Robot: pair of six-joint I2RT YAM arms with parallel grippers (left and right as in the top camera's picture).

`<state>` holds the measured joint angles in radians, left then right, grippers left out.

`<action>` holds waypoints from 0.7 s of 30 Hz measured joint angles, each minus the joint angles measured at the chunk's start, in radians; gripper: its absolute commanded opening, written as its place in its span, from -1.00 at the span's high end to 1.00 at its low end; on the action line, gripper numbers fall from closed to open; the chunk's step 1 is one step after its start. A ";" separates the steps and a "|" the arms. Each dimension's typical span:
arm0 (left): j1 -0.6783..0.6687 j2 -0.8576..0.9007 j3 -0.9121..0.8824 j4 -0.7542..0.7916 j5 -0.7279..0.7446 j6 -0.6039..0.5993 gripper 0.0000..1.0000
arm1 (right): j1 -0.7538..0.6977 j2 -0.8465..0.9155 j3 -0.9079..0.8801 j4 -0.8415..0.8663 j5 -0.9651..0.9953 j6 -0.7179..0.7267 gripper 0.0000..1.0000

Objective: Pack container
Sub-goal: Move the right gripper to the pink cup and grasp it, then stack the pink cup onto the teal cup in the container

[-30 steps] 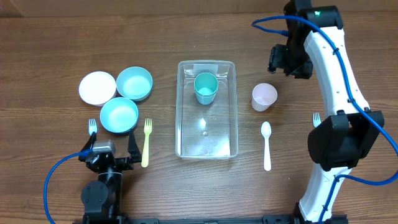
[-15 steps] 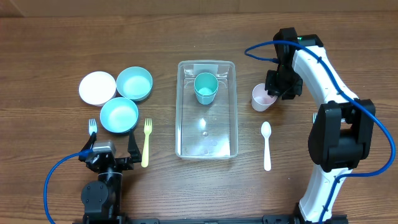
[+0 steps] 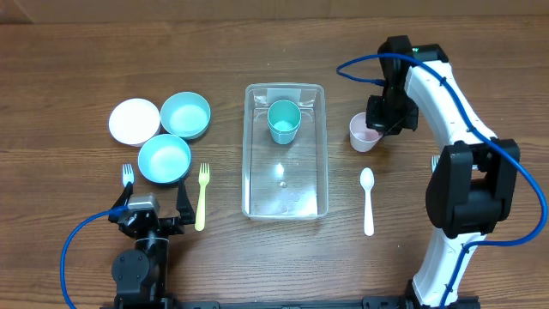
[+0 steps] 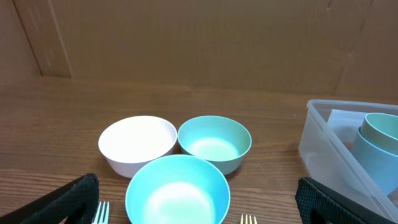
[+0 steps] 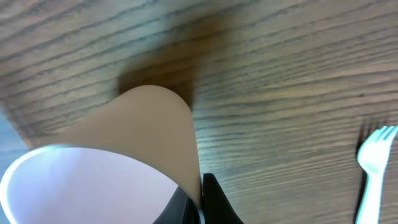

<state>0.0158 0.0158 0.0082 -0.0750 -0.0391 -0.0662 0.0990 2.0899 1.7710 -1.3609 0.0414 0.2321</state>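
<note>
The clear plastic container (image 3: 249, 159) lies in the middle of the table with a teal cup (image 3: 284, 121) standing in its far end. Right of it stands a pale pink cup (image 3: 364, 135). My right gripper (image 3: 383, 123) is shut on that cup's right rim; in the right wrist view the cup (image 5: 124, 143) wall is pinched between the two dark fingers of the gripper (image 5: 201, 186). My left gripper (image 3: 153, 209) rests open at the near left, holding nothing. Its fingers (image 4: 68, 199) frame the nearest teal bowl (image 4: 177, 190), and the container's corner (image 4: 323, 134) shows at the right.
A white bowl (image 3: 135, 121) and two teal bowls (image 3: 185, 115) (image 3: 164, 159) cluster at the left. A pale fork (image 3: 127, 175) and a yellow fork (image 3: 202, 196) lie near them. A white spoon (image 3: 367, 200) lies right of the container, another fork (image 5: 373, 168) farther right.
My right arm swung down from the far right to the pale cup and its jaws closed on the rim. The cup shifted slightly. The left arm stayed still.
</note>
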 measured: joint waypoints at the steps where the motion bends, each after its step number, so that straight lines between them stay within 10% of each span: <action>1: 0.000 0.000 0.000 0.000 0.000 0.000 -1.00 | 0.000 -0.003 0.016 -0.007 0.000 0.000 0.92; 21: 0.000 0.000 0.000 0.000 0.000 0.000 -1.00 | 0.218 -0.125 0.394 -0.223 0.003 -0.020 0.92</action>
<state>0.0158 0.0158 0.0082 -0.0750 -0.0391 -0.0662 0.3172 1.9652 2.1654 -1.5837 0.0441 0.2119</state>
